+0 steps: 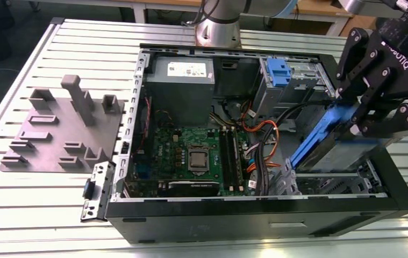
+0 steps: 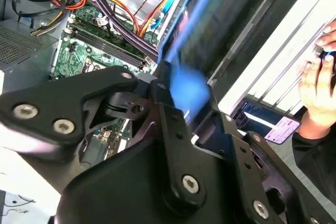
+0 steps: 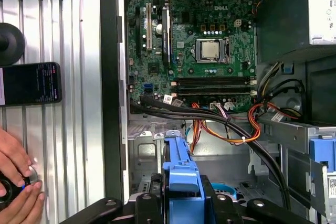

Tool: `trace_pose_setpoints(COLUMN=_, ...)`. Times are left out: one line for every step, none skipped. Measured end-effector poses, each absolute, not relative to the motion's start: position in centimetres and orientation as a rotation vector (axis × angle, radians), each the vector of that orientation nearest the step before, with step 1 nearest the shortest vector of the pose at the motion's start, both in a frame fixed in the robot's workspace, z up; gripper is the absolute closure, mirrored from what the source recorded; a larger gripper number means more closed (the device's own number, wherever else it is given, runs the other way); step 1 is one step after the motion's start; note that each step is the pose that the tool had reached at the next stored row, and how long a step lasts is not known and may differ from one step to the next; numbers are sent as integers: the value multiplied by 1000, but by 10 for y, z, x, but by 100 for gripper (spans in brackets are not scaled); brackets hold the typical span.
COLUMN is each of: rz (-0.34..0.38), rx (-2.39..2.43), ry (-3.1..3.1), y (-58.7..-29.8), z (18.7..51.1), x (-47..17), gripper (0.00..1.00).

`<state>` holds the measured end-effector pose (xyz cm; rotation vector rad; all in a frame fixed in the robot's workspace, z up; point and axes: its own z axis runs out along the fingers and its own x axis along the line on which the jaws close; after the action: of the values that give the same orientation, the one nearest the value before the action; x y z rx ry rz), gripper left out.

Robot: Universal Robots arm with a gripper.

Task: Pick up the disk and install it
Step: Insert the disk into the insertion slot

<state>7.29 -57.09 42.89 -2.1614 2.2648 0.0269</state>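
Note:
The disk (image 1: 330, 135) hangs tilted, one end lower, over the case's corner nearest the camera on the exterior view's right; its bright blue carrier edge shows. My black gripper (image 1: 360, 119) is shut on it from above. In the first wrist view the blue carrier (image 3: 181, 174) sticks out from between my fingers (image 3: 148, 209) above a grey metal drive bay (image 3: 149, 153). Seen in the second wrist view, the disk (image 2: 190, 88) is a blue blur clamped in the gripper (image 2: 170, 100).
The open black computer case (image 1: 261, 207) holds a green motherboard (image 1: 189, 153), a grey power supply (image 1: 182, 75), orange and black cables (image 1: 261, 134) and a drive cage with a blue tab (image 1: 279, 72). A grey fixture block (image 1: 60, 129) lies beside it. A person's hand (image 3: 16, 182) and a phone (image 3: 29, 83) rest nearby.

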Motion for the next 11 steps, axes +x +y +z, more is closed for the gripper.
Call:
trace_pose_setpoints(rz=27, rx=-2161, ry=2265, y=-571, z=429, x=73, gripper=56)
trace_pose_setpoints(rz=28, rx=-2161, ry=2265, y=-571, z=429, x=73, gripper=56)
trace_pose_setpoints(rz=27, rx=-2161, ry=2265, y=-571, z=428, x=73, gripper=50)
trace_pose_setpoints(rz=27, rx=-2161, ry=2264, y=-571, z=427, x=73, gripper=50)
trace_pose_setpoints(rz=27, rx=-2161, ry=2264, y=-571, z=425, x=73, gripper=50)
trace_pose_setpoints(rz=27, rx=-2161, ry=2265, y=-571, z=424, x=73, gripper=50)
trace_pose_setpoints(rz=27, rx=-2161, ry=2264, y=-571, z=422, x=73, gripper=50)
trace_pose_setpoints(rz=27, rx=-2161, ry=2265, y=-571, z=420, x=73, gripper=50)
trace_pose_setpoints(rz=27, rx=-2161, ry=2264, y=-571, z=418, x=73, gripper=50)
trace_pose_setpoints(rz=27, rx=-2161, ry=2264, y=-571, z=416, x=73, gripper=50)
trace_pose_setpoints(rz=27, rx=-2161, ry=2264, y=-571, z=414, x=73, gripper=51)
